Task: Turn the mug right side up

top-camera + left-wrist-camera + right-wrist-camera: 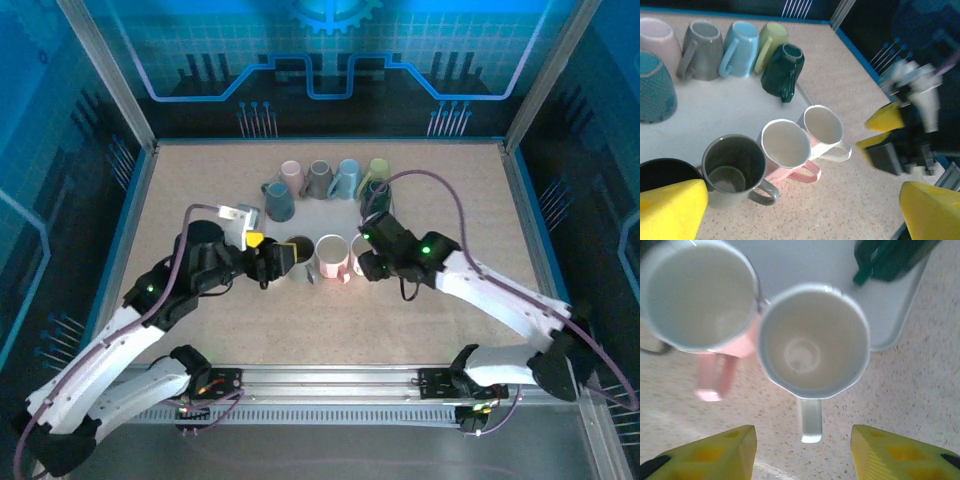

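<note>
A white mug [815, 340] stands right side up on the table, its mouth facing up and its handle [810, 420] pointing toward my right gripper [802, 440]. That gripper is open. Its yellow fingers [715, 455] sit either side of the handle, clear of it. The same mug [823, 125] appears in the left wrist view at the right end of a row of upright mugs, with the right gripper [875, 131] beside it. My left gripper [802, 200] is wide open and holds nothing, hovering near the black mug [660, 172]. From above, the right gripper [368, 262] partly covers the white mug.
Upright pink [785, 145] and grey [732, 165] mugs stand touching in the front row. On a pale tray [715, 100] behind are several more mugs: pink, grey [702, 50], blue [742, 47], green, teal and dark green [782, 70]. Open tabletop lies toward the near edge.
</note>
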